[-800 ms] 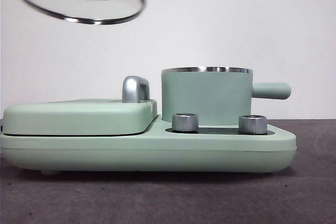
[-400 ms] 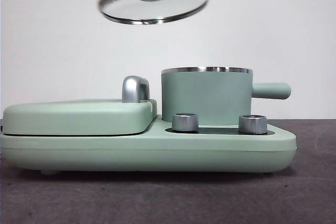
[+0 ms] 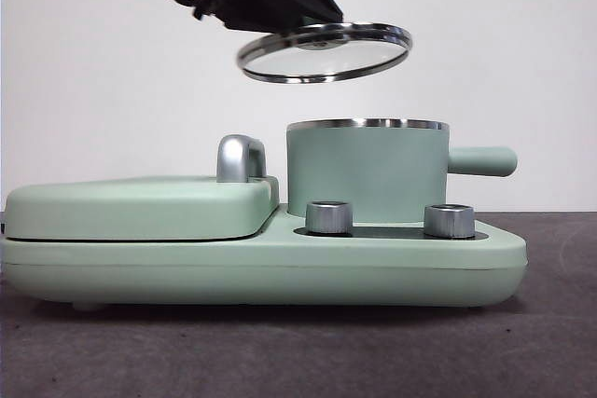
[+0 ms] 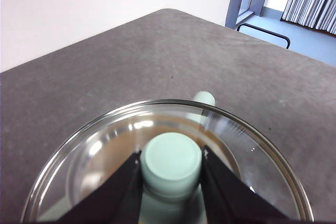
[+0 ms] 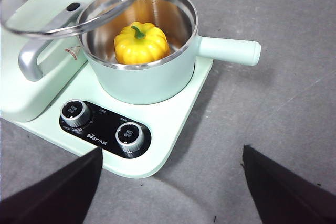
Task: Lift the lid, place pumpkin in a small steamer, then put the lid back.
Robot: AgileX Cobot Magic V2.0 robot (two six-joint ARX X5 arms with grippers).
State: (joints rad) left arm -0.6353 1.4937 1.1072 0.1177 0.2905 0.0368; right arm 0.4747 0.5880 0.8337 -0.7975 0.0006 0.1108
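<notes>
The glass lid (image 3: 324,53) with its steel rim hangs tilted in the air, above and slightly left of the small steamer (image 3: 366,171). My left gripper (image 4: 171,167) is shut on the lid's mint-green knob (image 4: 172,158); its dark arm comes in from the upper left in the front view. The yellow pumpkin (image 5: 140,43) with a green stem sits inside the steamer (image 5: 152,85), which stands open. The lid's rim (image 5: 68,22) overlaps the pot's far edge in the right wrist view. My right gripper (image 5: 170,182) is open, held back from the unit over the table.
The steamer stands on a wide mint-green griddle unit (image 3: 261,263) with a flat cover (image 3: 140,207), a steel handle (image 3: 239,157) and two silver dials (image 3: 328,217). The pot's side handle (image 3: 480,161) sticks out to the right. Grey table surface surrounds the unit.
The lid has travelled from the upper left to the right and down, now hovering just above the steamer. The left arm came into the front view with it.
</notes>
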